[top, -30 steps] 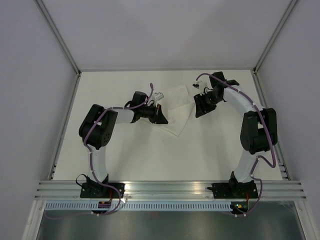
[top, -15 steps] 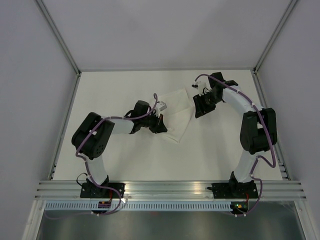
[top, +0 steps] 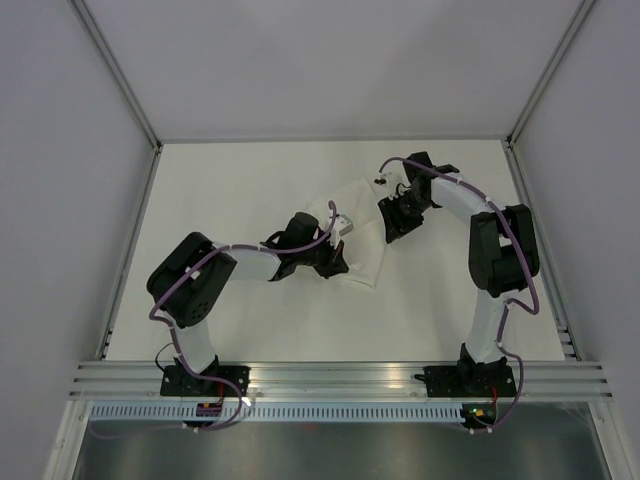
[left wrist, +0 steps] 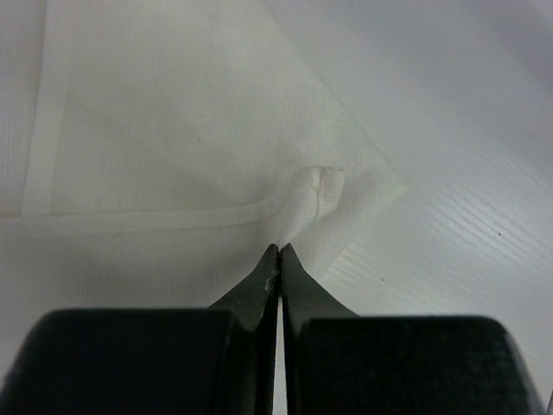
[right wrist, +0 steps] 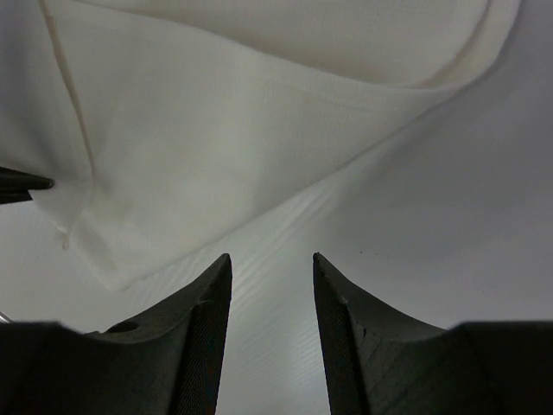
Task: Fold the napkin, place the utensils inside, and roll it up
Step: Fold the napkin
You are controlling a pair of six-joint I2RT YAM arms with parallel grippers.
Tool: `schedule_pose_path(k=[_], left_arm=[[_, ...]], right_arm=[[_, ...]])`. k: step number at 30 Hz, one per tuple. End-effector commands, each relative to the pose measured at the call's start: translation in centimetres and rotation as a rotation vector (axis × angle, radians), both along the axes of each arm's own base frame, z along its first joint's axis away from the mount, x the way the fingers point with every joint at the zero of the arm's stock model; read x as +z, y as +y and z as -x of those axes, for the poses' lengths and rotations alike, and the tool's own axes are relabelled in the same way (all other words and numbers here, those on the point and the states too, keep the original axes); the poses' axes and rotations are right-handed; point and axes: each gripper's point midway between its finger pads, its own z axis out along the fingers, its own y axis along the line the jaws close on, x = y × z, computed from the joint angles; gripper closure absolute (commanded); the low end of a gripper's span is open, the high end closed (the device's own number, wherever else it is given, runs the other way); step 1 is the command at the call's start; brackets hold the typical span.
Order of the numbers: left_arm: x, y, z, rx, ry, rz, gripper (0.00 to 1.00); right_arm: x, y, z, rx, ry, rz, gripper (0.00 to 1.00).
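The white napkin [top: 362, 228] lies folded over on itself at the middle of the white table [top: 240, 190]. My left gripper [top: 338, 267] is at its near left edge and is shut on a puckered hem of the napkin [left wrist: 216, 130], with the pinch at the gripper's tips [left wrist: 279, 248] beside a pointed corner. My right gripper [top: 391, 226] is open at the napkin's right edge. In the right wrist view it [right wrist: 271, 257] hovers over bare table just short of the napkin's edge [right wrist: 259, 156]. The knife is not in view.
Aluminium frame rails [top: 340, 375] run along the near edge, with both arm bases on them. Grey walls enclose the table at the left, back and right. The left fingertip [right wrist: 22, 181] shows at the left of the right wrist view.
My left gripper has moved right and nearer with the napkin's edge in it, dragging that part over. My right gripper has moved down toward the napkin.
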Motion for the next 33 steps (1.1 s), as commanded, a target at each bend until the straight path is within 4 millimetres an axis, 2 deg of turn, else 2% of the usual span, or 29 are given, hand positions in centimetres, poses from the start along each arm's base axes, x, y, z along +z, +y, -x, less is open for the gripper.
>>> schedule_pose_path(k=[1,11,17,23,24,25,29,33], left_arm=[[-0.3,-0.8,-0.5,-0.006,-0.087,-0.016,0.98],[-1.4,-2.4,0.7,-0.052,-0.112,-0.057,0.98],[-1.6,-3.4,1.4,-0.076,-0.129,-0.084,0.98],[-1.9,-3.9,1.6,-0.085,-0.135,-0.099,0.97],[-2.0,-3.8,1.6,-0.080,-0.137,-0.104,0.96],[-1.7,-3.9,1.6,-0.079,-0.147,-0.103,0.90],[-1.4,-3.7,1.8,-0.086,-0.161,-0.116,0.86],[-0.3,-3.6,1.9,-0.083,-0.185,-0.113,0.73]], right_arm=[[-0.9,0.6,-1.6,-0.024,-0.003,0.033,0.52],[-4.1,1.1,-4.3,-0.043,0.008,0.117,0.52],[-5.0,1.4,-5.3,-0.049,0.007,0.141,0.53],[-4.9,1.6,-5.5,-0.046,-0.016,0.158,0.54],[-4.7,1.5,-5.6,-0.050,-0.022,0.159,0.53],[-4.7,1.5,-5.6,-0.051,-0.024,0.161,0.53],[-3.9,1.7,-5.4,-0.053,-0.029,0.142,0.53],[-3.1,2.1,-5.2,-0.051,-0.028,0.120,0.52]])
